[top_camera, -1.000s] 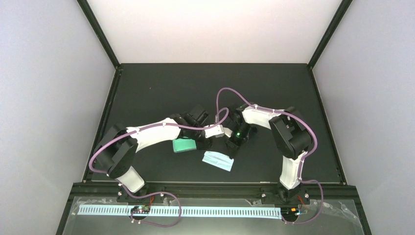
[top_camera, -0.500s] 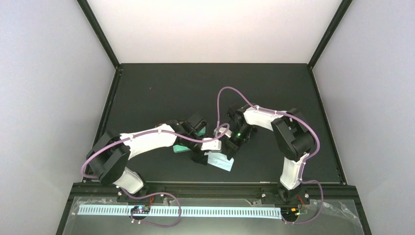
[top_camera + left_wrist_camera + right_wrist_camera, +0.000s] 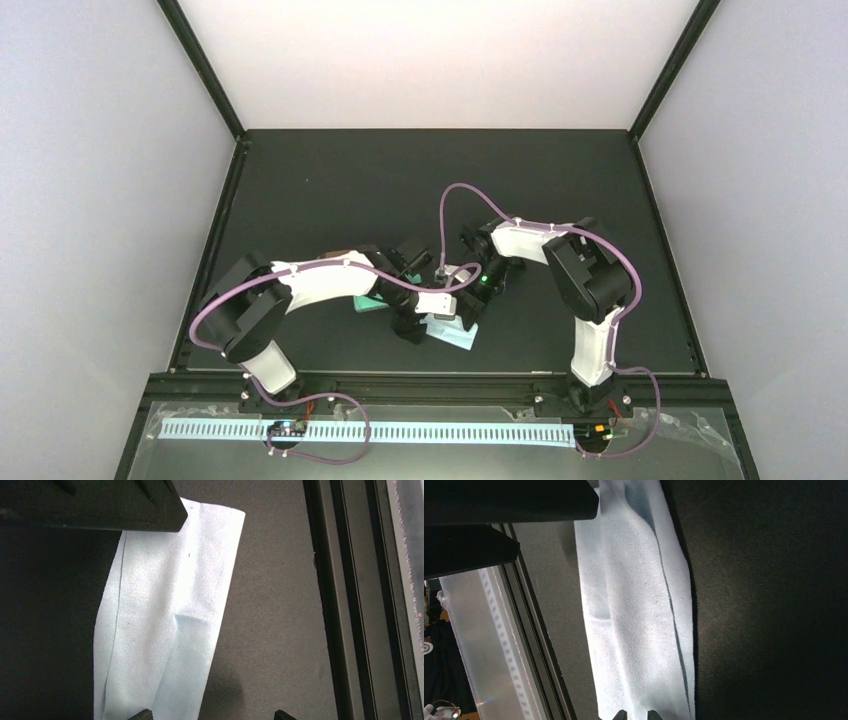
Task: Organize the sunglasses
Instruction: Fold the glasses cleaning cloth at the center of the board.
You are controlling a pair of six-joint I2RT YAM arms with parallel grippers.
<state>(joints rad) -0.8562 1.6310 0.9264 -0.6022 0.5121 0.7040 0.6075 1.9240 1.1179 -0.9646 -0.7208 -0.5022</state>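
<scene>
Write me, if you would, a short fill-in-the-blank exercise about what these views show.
1. The cloth on the black table is light ___.
2. The left gripper above it is ___, its fingertips set wide apart.
3. The right gripper is over that same creased ___.
4. Neither wrist view shows any ___, the things to be organized.
Missing words: blue; open; cloth; sunglasses.
</scene>
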